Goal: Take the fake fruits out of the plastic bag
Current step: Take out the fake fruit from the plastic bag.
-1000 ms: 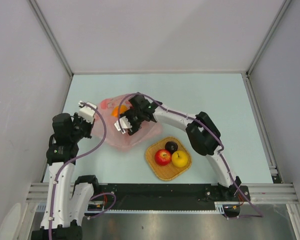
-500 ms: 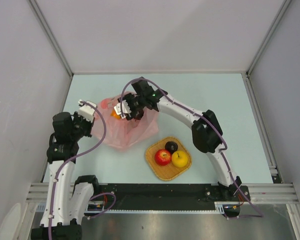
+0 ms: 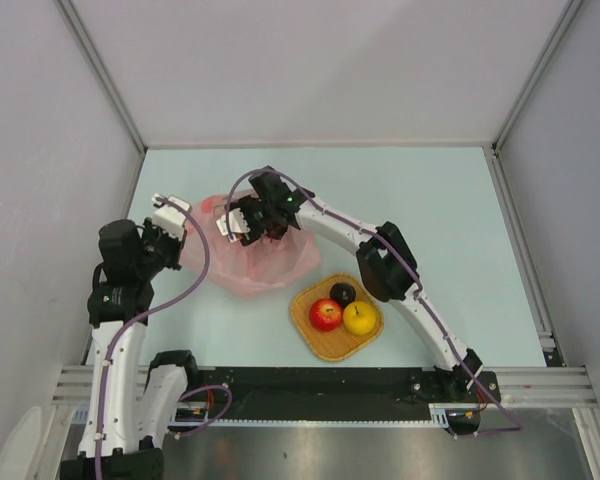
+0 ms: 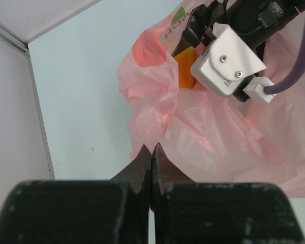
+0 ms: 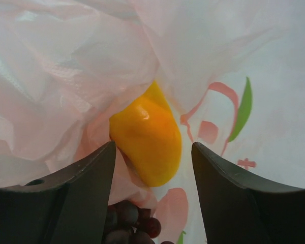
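The pink plastic bag [image 3: 255,262] lies crumpled left of centre. My left gripper [image 3: 184,230] is shut on the bag's left edge, its fingertips pinching the film [image 4: 152,148]. My right gripper [image 3: 232,226] is open inside the bag's mouth. In the right wrist view its jaws [image 5: 152,147] stand either side of the orange-yellow mango [image 5: 147,138], not touching it. The dark grape bunch [image 5: 132,224] lies just below. The mango also shows through the bag in the left wrist view [image 4: 184,73]. A red apple [image 3: 326,314], a yellow fruit [image 3: 359,318] and a dark plum [image 3: 343,293] sit outside the bag.
The three fruits rest in a woven orange-tan tray [image 3: 308,335] right of the bag, near the front. White walls enclose the pale table [image 3: 430,200] at the left, back and right. The right arm arches over the bag's right side.
My right gripper has moved up and left, from the bag's middle to its upper left end by the mango. The left gripper has held the bag edge in place.
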Motion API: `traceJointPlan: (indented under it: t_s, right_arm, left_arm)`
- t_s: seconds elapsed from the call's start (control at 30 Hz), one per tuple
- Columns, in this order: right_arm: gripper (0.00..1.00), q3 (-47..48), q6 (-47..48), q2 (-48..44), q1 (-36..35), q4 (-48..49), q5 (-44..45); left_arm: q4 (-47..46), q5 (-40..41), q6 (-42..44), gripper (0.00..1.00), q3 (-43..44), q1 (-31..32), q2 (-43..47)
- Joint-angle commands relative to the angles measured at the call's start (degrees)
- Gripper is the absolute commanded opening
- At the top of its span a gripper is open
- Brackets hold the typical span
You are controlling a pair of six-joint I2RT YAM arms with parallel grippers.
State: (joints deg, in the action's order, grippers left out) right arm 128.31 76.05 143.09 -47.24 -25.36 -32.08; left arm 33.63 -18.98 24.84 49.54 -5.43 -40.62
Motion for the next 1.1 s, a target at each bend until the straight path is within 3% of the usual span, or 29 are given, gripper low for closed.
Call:
traceJointPlan:
  t_s: [0.0, 0.1, 0.2, 0.37, 0.53, 0.57, 0.6, 0.7, 0.9, 1.07]
  right_arm:
    - [0.68, 3.52, 1.9, 1.4, -0.39, 0.14, 1.13]
    - [0.82, 5.36, 1.82, 3.94, -0.48, 1.19, 2.01]
    - [0.88, 10.01, 2.78, 6.93, -0.39, 1.11, 2.72]
    - [0.87, 17.41, 7.61, 14.15, -0.22, -4.69, 2.37]
    - [0.63, 16.19, 14.12, 15.29, -0.65, -6.98, 2.19]
    - [0.56, 15.92, 14.73, 15.29, -0.83, -6.8, 2.54]
    - [0.38, 15.31, 15.35, 15.12, -1.27, -5.85, 3.67]
    - [0.22, 9.87, 12.82, 11.27, -2.06, 1.42, 5.96]
    - [0.22, -7.71, 6.93, -3.22, -1.8, 13.66, 7.82]
    - [0.22, -14.22, 0.25, -12.03, -1.01, 13.33, 6.94]
  left_arm:
    - [-0.32, -2.55, -1.11, 0.0, 2.4, -0.37, 0.1]
    - [0.82, -4.74, -1.02, 0.0, 2.58, -0.28, 0.19]
    - [1.7, -5.88, -1.11, 0.0, 2.58, -0.28, 0.8]
    - [3.02, -7.73, -1.28, 0.0, 2.67, -0.28, 0.98]
    - [2.94, -8.7, -2.52, 0.0, 2.58, -0.28, 1.6]
    - [3.11, -8.7, -2.43, 0.0, 2.49, -0.28, 1.68]
    - [3.02, -8.62, -2.6, 0.0, 2.23, -0.28, 1.77]
    - [2.5, -8.18, -2.86, 0.0, 1.44, -0.28, 1.86]
    - [-1.8, -5.28, -5.15, 0.0, -1.72, -0.28, 1.6]
    - [-6.28, -2.29, -5.59, 0.0, -3.75, -0.28, 1.07]
